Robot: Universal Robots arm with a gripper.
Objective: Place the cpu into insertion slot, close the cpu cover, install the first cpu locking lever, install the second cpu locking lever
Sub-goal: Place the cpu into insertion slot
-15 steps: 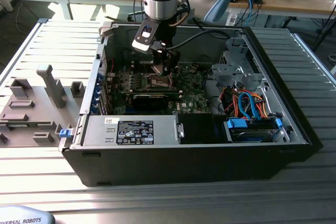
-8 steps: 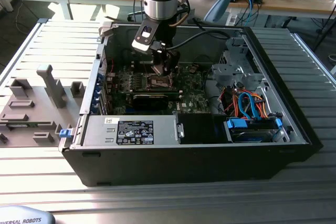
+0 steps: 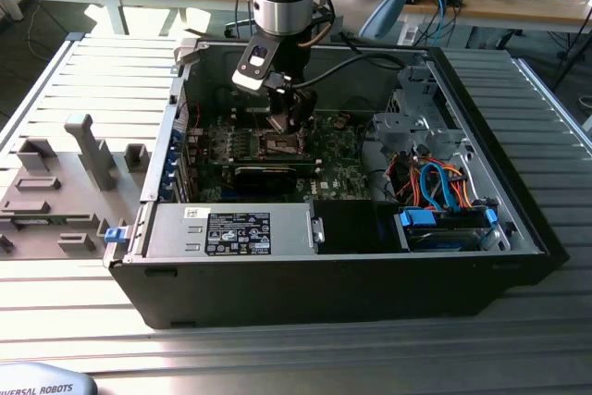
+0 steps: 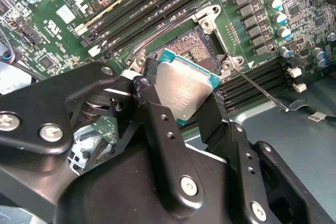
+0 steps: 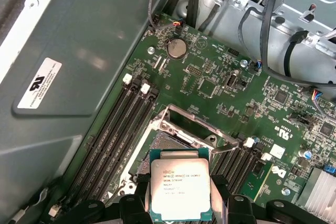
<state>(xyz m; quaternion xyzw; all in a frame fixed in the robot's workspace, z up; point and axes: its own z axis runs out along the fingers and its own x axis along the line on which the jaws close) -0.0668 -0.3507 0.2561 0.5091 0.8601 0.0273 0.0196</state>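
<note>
Over the insertion slot (image 4: 195, 43), the tool (image 4: 184, 103) clamps the cpu (image 5: 180, 190) by opposite edges — silver top up.

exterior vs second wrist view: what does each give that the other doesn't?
Exterior view: the whole open computer case, its orange and blue cables, grey fixtures on the table beside it. Second wrist view: the cpu clamped between the black fingers, the bare contacts of the insertion slot behind it, blue capacitors. Both: the gripper over the green motherboard.
</note>
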